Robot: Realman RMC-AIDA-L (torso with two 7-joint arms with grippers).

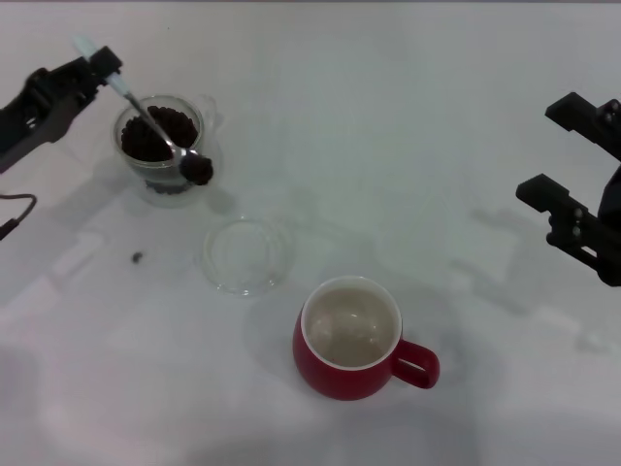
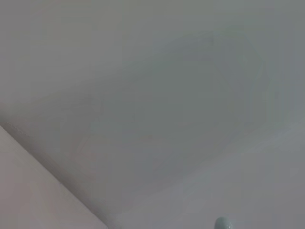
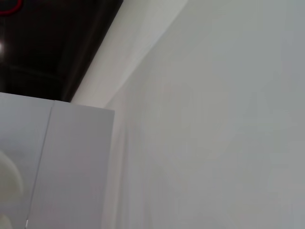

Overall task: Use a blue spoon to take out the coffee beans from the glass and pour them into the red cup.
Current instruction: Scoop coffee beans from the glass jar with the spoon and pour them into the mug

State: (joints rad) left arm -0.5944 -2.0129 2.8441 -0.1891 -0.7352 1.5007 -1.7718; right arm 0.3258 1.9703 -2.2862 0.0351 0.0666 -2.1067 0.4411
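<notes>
At the far left of the head view my left gripper (image 1: pixel 100 70) is shut on the pale handle of the blue spoon (image 1: pixel 146 114). The spoon slants down across the glass (image 1: pixel 160 146), its metal bowl heaped with coffee beans (image 1: pixel 198 169) just over the glass's near rim. More coffee beans (image 1: pixel 150 136) fill the glass. The red cup (image 1: pixel 351 338), cream inside and holding nothing, stands near the front middle with its handle pointing right. My right gripper (image 1: pixel 555 155) hangs open at the right edge, far from everything. The spoon's handle tip (image 2: pixel 222 223) shows in the left wrist view.
A flat clear round saucer (image 1: pixel 246 254) lies between the glass and the red cup. One stray bean (image 1: pixel 138 257) rests on the white table (image 1: pixel 408 126) left of the saucer. A black cable (image 1: pixel 15 212) loops at the left edge.
</notes>
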